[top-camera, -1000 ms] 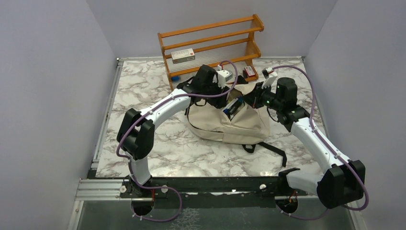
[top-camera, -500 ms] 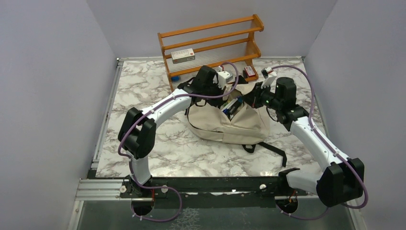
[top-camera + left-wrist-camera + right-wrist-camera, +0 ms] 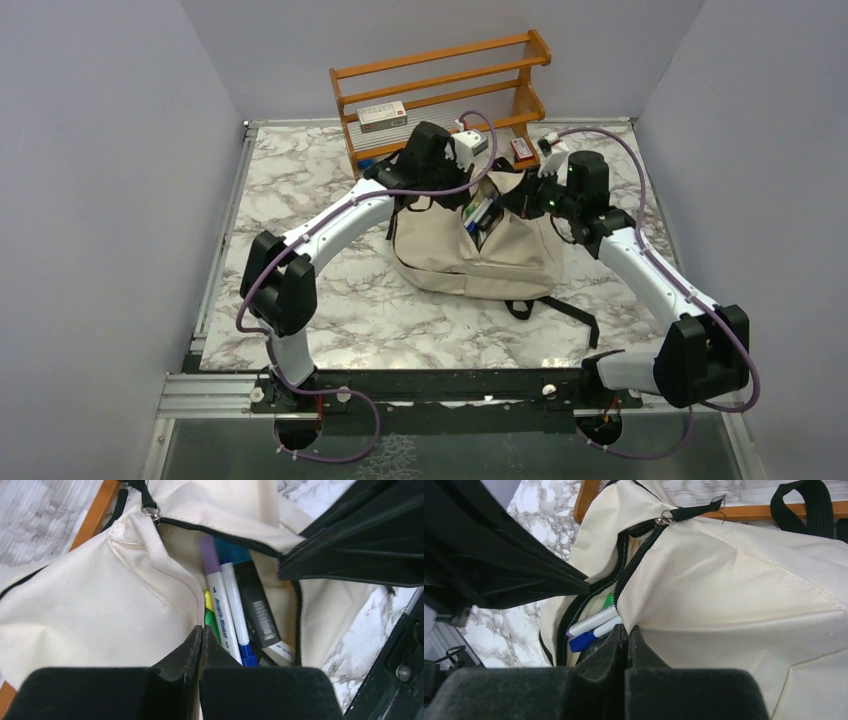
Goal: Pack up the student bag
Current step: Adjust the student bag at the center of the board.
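Note:
The student bag (image 3: 480, 255), beige with black zippers, lies mid-table with its top zipper open. Inside it are white markers (image 3: 222, 610), a black box (image 3: 257, 610) and green and yellow pens (image 3: 210, 620). My left gripper (image 3: 468, 203) (image 3: 201, 628) is shut, its tips pinching the left fabric edge of the opening. On the opposite side, my right gripper (image 3: 520, 205) (image 3: 626, 627) is shut on the other edge, with fabric caught between its tips. The markers (image 3: 591, 622) also show through the gap in the right wrist view.
A wooden rack (image 3: 440, 90) stands behind the bag with a white box (image 3: 382, 116) on its shelf. A small red item (image 3: 520, 150) and a blue one (image 3: 367, 163) sit near its foot. The bag's black strap (image 3: 570, 310) trails toward the near edge.
My left gripper has closed on the bag's edge. My left wrist has risen slightly, drawing the bag's top with it.

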